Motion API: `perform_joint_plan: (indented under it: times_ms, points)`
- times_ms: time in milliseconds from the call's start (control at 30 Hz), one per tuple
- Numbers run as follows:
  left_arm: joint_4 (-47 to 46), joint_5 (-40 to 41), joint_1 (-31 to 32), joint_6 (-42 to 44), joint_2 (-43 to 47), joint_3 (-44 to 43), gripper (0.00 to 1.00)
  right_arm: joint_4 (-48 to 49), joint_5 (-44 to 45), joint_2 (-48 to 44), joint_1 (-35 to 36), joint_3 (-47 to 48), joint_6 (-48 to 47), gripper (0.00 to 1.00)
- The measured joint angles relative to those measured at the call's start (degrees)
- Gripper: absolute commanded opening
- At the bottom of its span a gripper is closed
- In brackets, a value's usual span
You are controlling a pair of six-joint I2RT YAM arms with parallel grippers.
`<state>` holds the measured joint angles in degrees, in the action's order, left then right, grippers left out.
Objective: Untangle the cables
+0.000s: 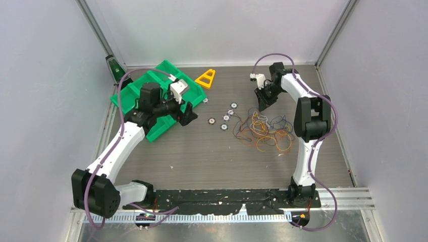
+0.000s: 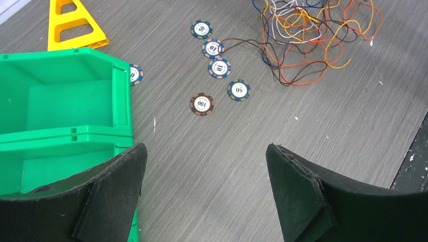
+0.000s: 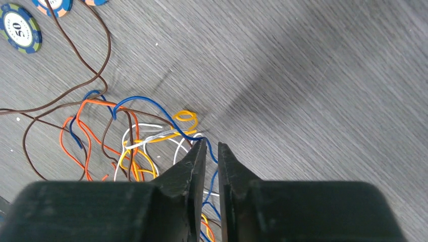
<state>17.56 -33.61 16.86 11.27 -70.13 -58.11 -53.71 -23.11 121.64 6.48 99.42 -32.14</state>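
Note:
The cables (image 1: 265, 132) lie in a loose tangle of orange, yellow, brown, white and blue wires on the table, right of centre. They also show at the top right of the left wrist view (image 2: 308, 35) and in the right wrist view (image 3: 131, 136). My right gripper (image 1: 262, 103) hangs over the far edge of the tangle. Its jaws (image 3: 211, 143) stand almost together with a thin slit between them. A blue wire shows through the slit on the table below, and nothing is gripped. My left gripper (image 1: 186, 115) is wide open and empty (image 2: 204, 151), beside the green bin, well left of the cables.
A green bin (image 1: 151, 91) stands at the back left, its wall close to my left finger (image 2: 60, 65). A yellow triangle (image 1: 206, 78) lies behind it. Several ringed chips (image 1: 225, 117) lie between the bin and the cables; one chip (image 3: 20, 34) touches a brown loop.

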Motion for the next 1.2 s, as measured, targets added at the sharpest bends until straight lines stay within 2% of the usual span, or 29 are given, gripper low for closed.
perform_joint_plan:
  times_ms: [133, 567, 667, 733, 767, 833, 1033, 1200]
  points:
    - [0.46, 0.17, 0.00, 0.17, 1.18, 0.00, 0.92, 0.22, -0.83, 0.00, 0.24, 0.00, 0.52, 0.37]
    - [1.95, 1.86, 0.00, 2.93, 6.67, 2.73, 1.00, 4.09, -0.70, 1.22, 2.38, -0.96, 1.57, 0.38]
    - [2.25, 2.29, 0.00, 2.95, 6.88, 2.89, 1.00, 5.14, 0.07, 2.56, 2.73, -0.96, 2.03, 0.34]
    - [2.29, 2.62, 0.00, 2.95, 6.88, 2.89, 1.00, 5.73, 0.76, 3.13, 2.93, -1.01, 2.25, 0.24]
    - [2.38, 2.75, 0.00, 2.95, 6.88, 2.89, 1.00, 6.01, 1.05, 3.13, 2.99, -1.03, 2.43, 0.13]
    - [2.45, 2.99, 0.00, 2.97, 6.88, 2.89, 1.00, 6.47, 1.22, 3.13, 3.13, -1.03, 2.29, 0.06]
    - [2.45, 3.34, 0.00, 3.58, 6.88, 2.89, 1.00, 6.49, -0.50, 1.99, 3.17, -1.03, 3.10, 0.05]
    - [3.02, 5.40, 0.00, 4.31, 6.97, 1.97, 1.00, 4.87, -5.25, -6.05, 3.21, 0.04, 5.40, 0.05]
